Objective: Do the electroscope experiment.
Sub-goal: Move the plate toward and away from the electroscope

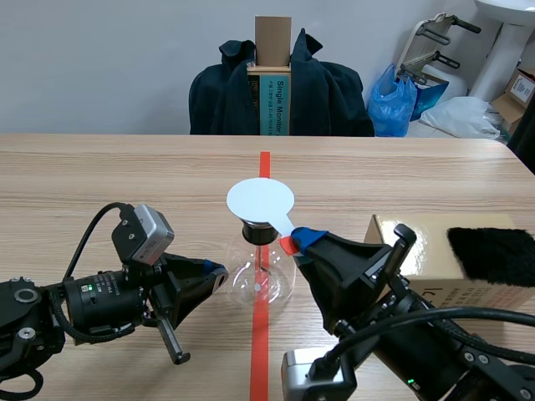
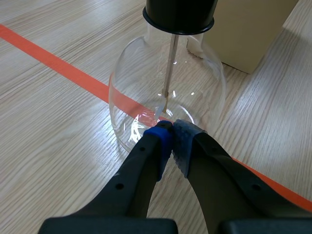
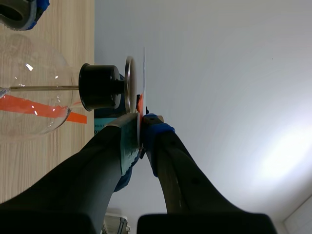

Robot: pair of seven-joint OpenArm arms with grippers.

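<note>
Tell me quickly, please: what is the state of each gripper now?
Left gripper: closed on nothing, tips touching the flask.
Right gripper: closed, holding the white disc.

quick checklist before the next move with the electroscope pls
1. Right claw shut on the white paddle: ok.
2. Paddle over the metal plate on top of the flask: ok. Whether they touch: cannot tell.
3. Flask upright on the table: ok.
4. Left claw shut, pads against the flask's lower wall: ok.
5. Foil at the foot of the rod spread: cannot tell.
6. Black fur lying on the cardboard box, apart from the flask: ok.
</note>
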